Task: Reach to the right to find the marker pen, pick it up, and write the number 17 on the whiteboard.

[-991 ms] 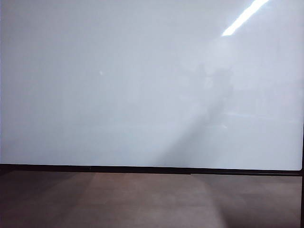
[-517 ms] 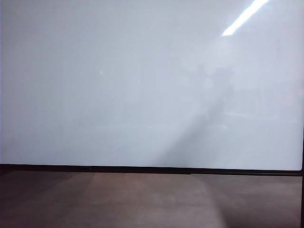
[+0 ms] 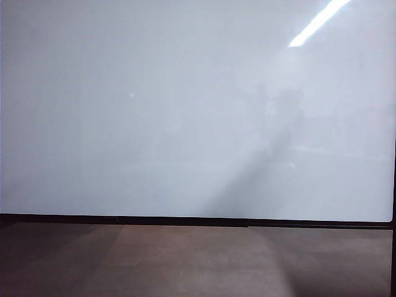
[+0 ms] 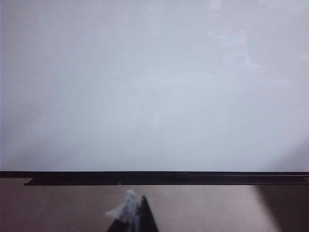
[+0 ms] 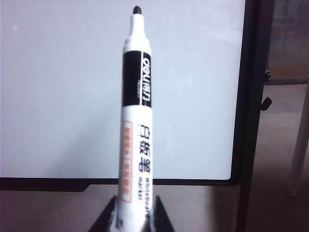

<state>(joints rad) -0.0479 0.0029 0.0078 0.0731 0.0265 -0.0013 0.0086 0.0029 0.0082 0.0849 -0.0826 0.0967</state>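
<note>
the exterior view shows only the whiteboard, glossy white with a thin black frame, filling most of the picture above a strip of brown-grey floor. a bright light strip mirrors in its upper right corner, and neither arm appears there.

the right wrist view alone shows the marker pen. the right gripper has its dark fingers clenched on the base of the pen, which points away from the camera with its uncapped black tip over the board's white face, well left of the board's right frame edge.

the left wrist view shows the board's lower frame and the floor below it. only a dark tip of the left gripper shows, with a whitish scrap beside it; i cannot tell whether its fingers are released or clenched.
</note>
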